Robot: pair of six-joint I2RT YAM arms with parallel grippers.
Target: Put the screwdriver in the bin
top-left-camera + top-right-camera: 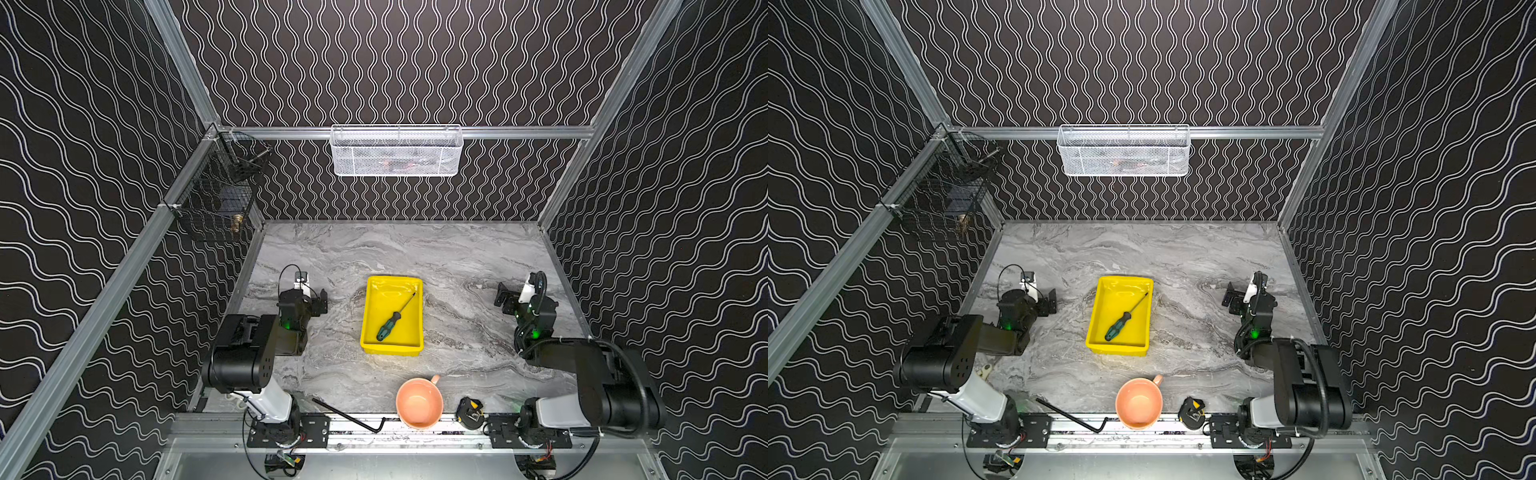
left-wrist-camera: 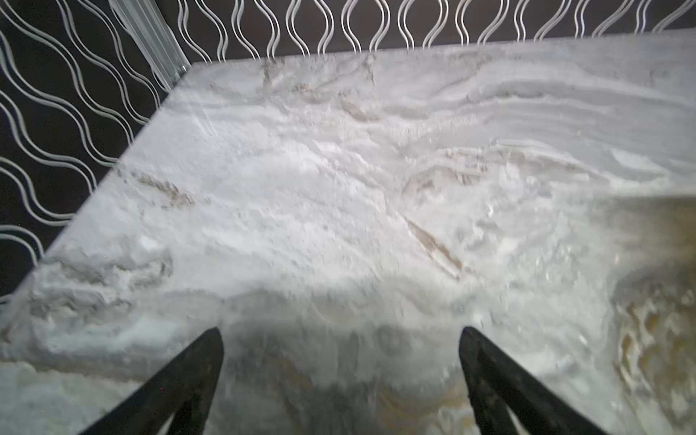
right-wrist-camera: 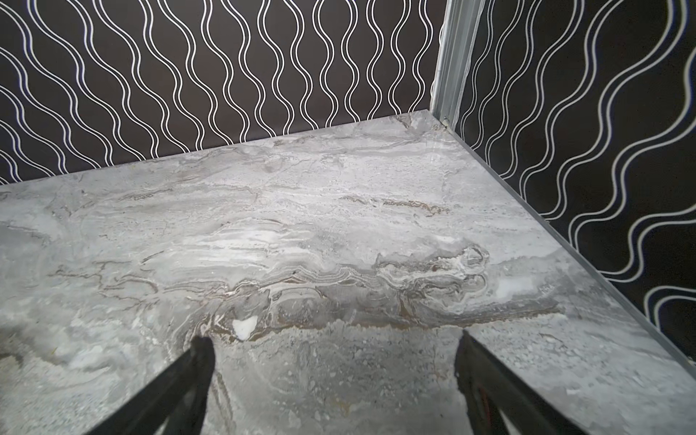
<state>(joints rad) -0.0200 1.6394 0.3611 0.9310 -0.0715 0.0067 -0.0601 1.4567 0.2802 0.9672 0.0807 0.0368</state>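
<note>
- In both top views the screwdriver (image 1: pixel 394 318) (image 1: pixel 1124 318) lies flat inside the yellow bin (image 1: pixel 365 316) (image 1: pixel 1093 316). It sits slantwise, with the green and black handle toward the near left corner and the thin shaft pointing at the far right wall.
- The bin stands on the grey marbled bench (image 1: pixel 457 257) (image 1: pixel 1183 257), about midway between the two arms.
- The left jaws are off to the left of the bin, near its far left corner but apart from it. They touch neither the bin nor the screwdriver.
- The right jaws are well apart from the bin on its right, close to the side wall and clear of the screwdriver.
- At the front edge lie a black hex key (image 1: pixel 349 417) (image 1: pixel 1071 415), a pink cup (image 1: pixel 419 403) (image 1: pixel 1139 402) and a small black and yellow tape measure (image 1: pixel 470 412) (image 1: pixel 1192 412).
- A white mesh basket (image 1: pixel 397 151) (image 1: pixel 1124 151) hangs on the back rail, and a black wire basket (image 1: pixel 216 195) (image 1: pixel 946 187) hangs on the left rail.
- The left wrist view is blurred. The left jaws stand wide apart and hold nothing, with only bare bench between and ahead of them.
- In the right wrist view the right jaws are also spread wide and hold nothing. Bare bench runs ahead of them to the corner of the patterned walls.
</note>
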